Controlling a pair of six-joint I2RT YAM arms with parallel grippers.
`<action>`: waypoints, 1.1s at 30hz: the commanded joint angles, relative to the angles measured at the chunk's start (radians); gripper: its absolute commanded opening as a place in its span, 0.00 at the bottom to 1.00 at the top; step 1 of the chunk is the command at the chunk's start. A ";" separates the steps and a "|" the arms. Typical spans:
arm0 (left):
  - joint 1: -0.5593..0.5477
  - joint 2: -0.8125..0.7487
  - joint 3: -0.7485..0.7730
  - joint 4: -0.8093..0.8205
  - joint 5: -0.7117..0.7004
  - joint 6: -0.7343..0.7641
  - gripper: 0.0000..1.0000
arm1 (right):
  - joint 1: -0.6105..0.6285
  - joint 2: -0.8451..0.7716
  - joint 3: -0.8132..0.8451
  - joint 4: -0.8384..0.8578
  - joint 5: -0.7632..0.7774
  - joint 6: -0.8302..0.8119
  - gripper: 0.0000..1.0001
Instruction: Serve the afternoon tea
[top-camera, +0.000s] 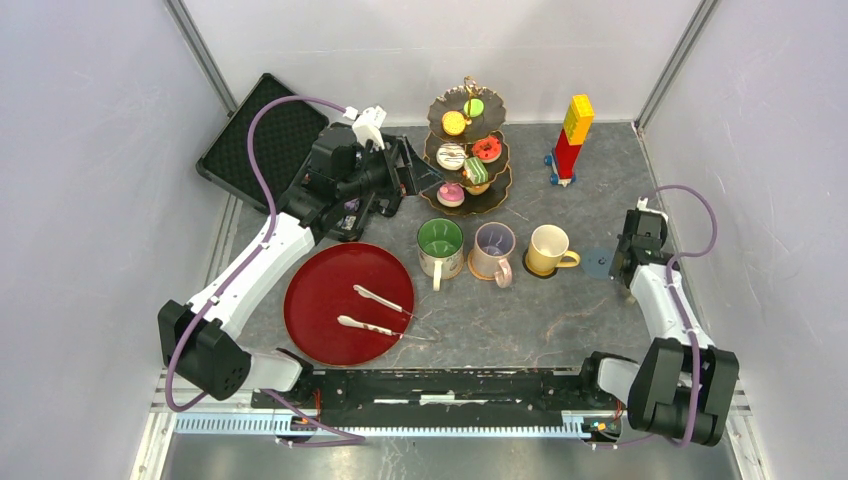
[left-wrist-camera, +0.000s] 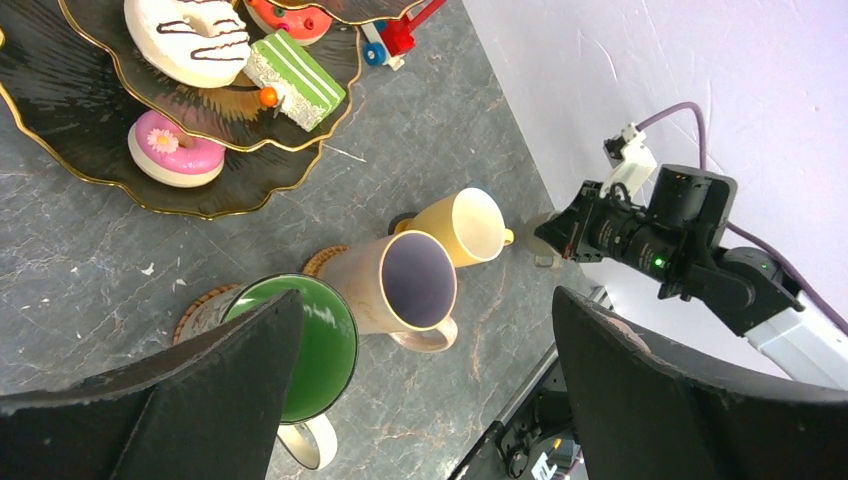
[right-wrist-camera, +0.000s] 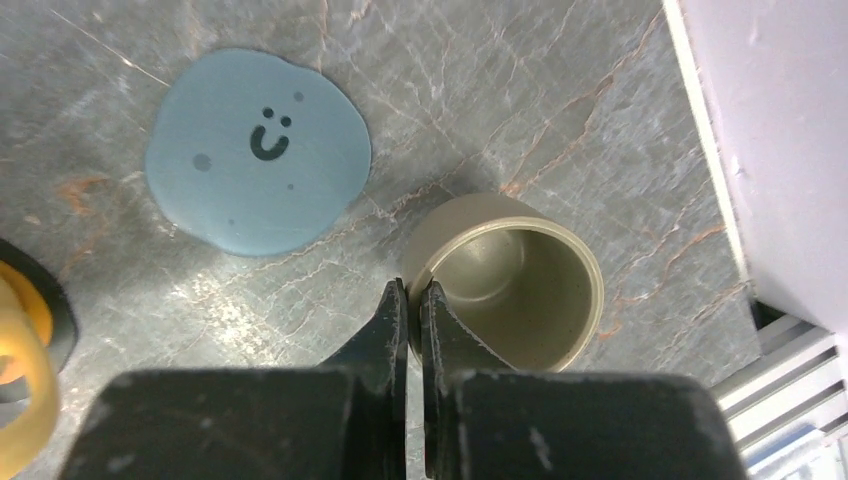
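The three-tier dark stand (top-camera: 468, 150) holds donuts, macarons and a green cake (left-wrist-camera: 295, 78). In front of it, the green-lined mug (top-camera: 440, 243), lilac mug (top-camera: 494, 245) and yellow mug (top-camera: 548, 248) stand in a row on coasters. My left gripper (top-camera: 420, 180) is open and empty, hovering left of the stand; its fingers (left-wrist-camera: 200, 400) frame the mugs. My right gripper (right-wrist-camera: 415, 300) is shut on the near rim of the small grey mug (right-wrist-camera: 520, 290), which stands upright on the table just right of a blue smiley coaster (right-wrist-camera: 258, 150).
A round red tray (top-camera: 348, 300) with two pieces of white-handled cutlery lies front left. A red-and-yellow block tower (top-camera: 572, 140) stands back right. A black case (top-camera: 255, 135) lies back left. The right wall and table edge (right-wrist-camera: 720, 200) are close to the grey mug.
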 joint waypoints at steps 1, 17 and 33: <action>0.006 -0.023 -0.004 0.054 0.033 -0.045 1.00 | -0.005 -0.045 0.123 0.014 -0.028 -0.084 0.00; 0.006 -0.028 -0.004 0.054 0.032 -0.044 1.00 | 0.097 0.138 0.245 0.011 -0.289 -0.413 0.00; 0.006 -0.015 -0.001 0.050 0.035 -0.041 1.00 | 0.097 0.245 0.206 0.070 -0.269 -0.352 0.18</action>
